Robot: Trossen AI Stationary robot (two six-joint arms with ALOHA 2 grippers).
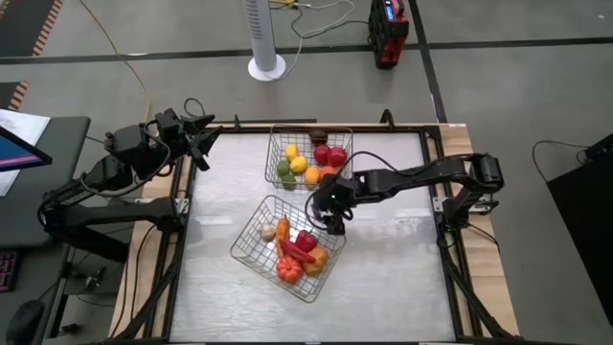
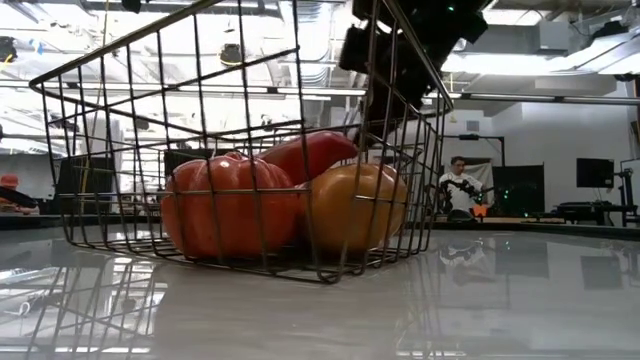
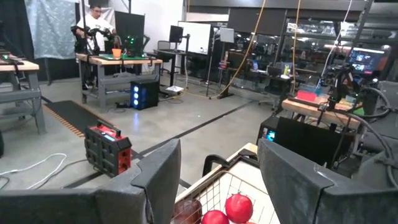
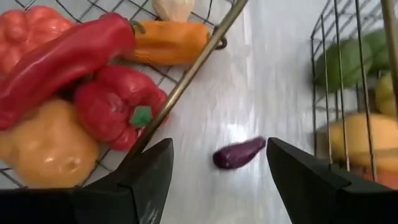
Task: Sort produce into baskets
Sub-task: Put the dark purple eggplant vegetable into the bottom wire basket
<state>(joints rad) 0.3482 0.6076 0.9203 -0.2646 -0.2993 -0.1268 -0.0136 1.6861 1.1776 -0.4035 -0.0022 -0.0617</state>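
Two wire baskets stand on the table. The far basket [image 1: 308,158] holds yellow, green, orange and red fruits. The near basket [image 1: 287,247], turned cornerwise, holds a red chili [image 4: 62,59], a red pepper [image 4: 118,106], a long orange pepper and orange and red pieces. A small dark purple eggplant [image 4: 238,154] lies on its side on the bare table between the baskets. My right gripper [image 4: 217,146] is open and empty just above it, by the near basket's right rim [image 1: 333,222]. My left gripper [image 3: 219,149] is open and empty at the table's far left corner [image 1: 201,144].
The near basket's rim wire [image 4: 193,74] and the far basket's wall [image 4: 323,93] flank the narrow strip of table under my right gripper. In the low view the near basket [image 2: 250,200] fills the foreground. Bare table [image 1: 402,268] lies toward the right and near edges.
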